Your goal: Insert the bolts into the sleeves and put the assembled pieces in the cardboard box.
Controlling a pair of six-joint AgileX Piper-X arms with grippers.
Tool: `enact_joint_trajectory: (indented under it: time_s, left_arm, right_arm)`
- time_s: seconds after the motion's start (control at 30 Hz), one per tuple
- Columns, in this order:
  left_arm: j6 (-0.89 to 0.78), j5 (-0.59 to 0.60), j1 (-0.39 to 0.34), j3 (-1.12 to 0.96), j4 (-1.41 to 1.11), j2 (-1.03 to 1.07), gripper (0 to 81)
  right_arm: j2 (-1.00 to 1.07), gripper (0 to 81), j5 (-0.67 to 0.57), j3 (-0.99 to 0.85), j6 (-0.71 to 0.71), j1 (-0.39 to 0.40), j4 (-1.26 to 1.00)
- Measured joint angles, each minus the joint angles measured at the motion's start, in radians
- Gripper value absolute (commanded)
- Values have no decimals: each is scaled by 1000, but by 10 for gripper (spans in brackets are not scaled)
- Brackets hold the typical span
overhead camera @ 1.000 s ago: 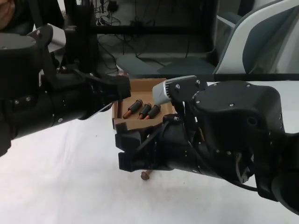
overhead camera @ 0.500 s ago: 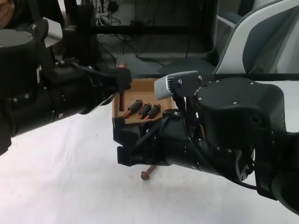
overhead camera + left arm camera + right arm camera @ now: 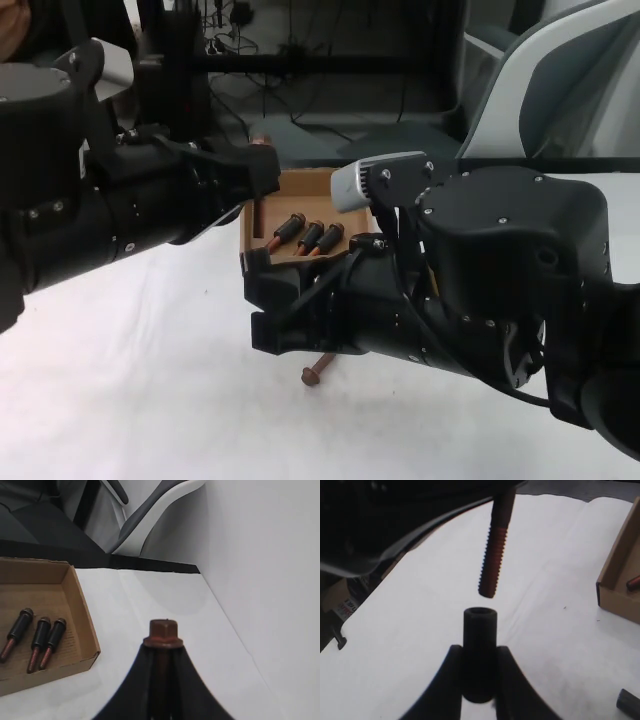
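Observation:
My left gripper point(image 3: 162, 652) is shut on a rusty bolt point(image 3: 163, 631), head toward the camera. In the right wrist view the bolt's threaded shaft point(image 3: 495, 550) hangs point-down just above a black sleeve point(image 3: 480, 645), with a small gap between them. My right gripper point(image 3: 480, 655) is shut on that sleeve, which stands upright. In the high view the left gripper point(image 3: 262, 168) and the bolt point(image 3: 258, 212) sit above the right gripper point(image 3: 256, 300), in front of the cardboard box point(image 3: 300, 183). Three assembled pieces point(image 3: 307, 234) lie in the box point(image 3: 80, 605).
One loose bolt point(image 3: 315, 372) lies on the white table beneath the right arm. A dark part point(image 3: 628, 700) rests on the table near the box corner point(image 3: 617, 580). Open white surface spreads to the left and front. Chairs and a dark frame stand behind the bench.
The left gripper rose with the bolt, its head now showing above the box's back edge. The right gripper lifted slightly with the sleeve. Little has moved in the last half second.

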Motion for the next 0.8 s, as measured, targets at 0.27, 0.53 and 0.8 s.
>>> enact_joint_trajectory:
  time_s: [0.27, 0.53, 0.8]
  left_arm:
    - [0, -6, 0, 4, 0, 0, 17]
    - [0, -13, 0, 4, 0, 0, 17]
    - [2, -27, -5, 4, -5, 0, 17]
  right_arm:
    - [0, 6, 0, 0, 0, 0, -29]
    - [0, 6, 18, 0, 0, 0, -29]
    - [0, 6, 50, 0, 0, -3, -29]
